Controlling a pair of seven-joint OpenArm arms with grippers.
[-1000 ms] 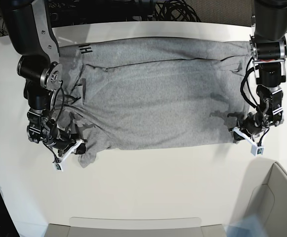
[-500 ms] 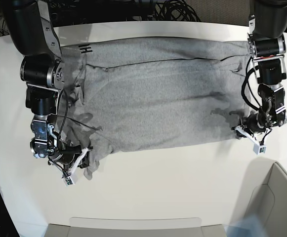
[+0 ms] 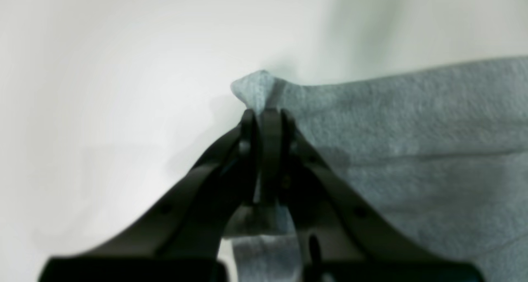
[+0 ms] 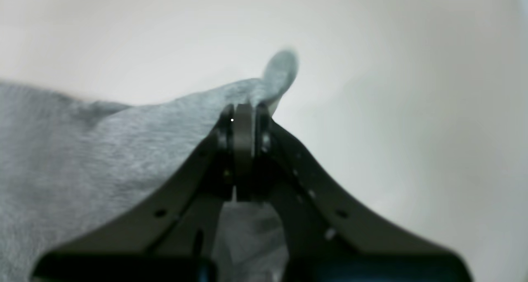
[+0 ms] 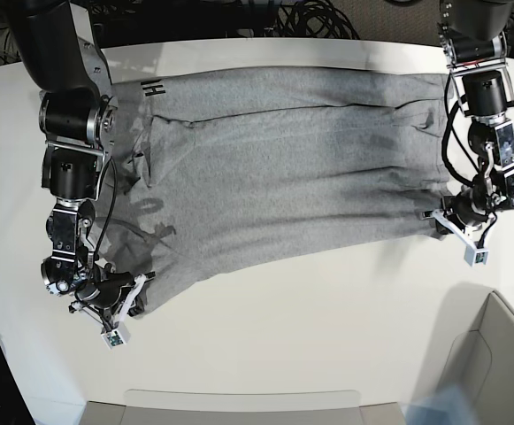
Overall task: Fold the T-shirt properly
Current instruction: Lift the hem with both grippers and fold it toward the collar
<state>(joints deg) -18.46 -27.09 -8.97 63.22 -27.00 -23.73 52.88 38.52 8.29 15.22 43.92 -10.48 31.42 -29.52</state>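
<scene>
T-shirt (image 5: 283, 168) edge, apparently lifted, has been dragged outward by both grippers.

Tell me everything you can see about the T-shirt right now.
The T-shirt is heather-grey, soft cotton-looking knit, spread wide across the white table with a fold line along its far side and wrinkles running across it. Black block lettering peeks out at its far corner in the base view. Its near edge slants, pulled taut between both arms: the left claw is shut on one near corner, the right claw on the other, a small tuft of fabric poking past each.
</scene>
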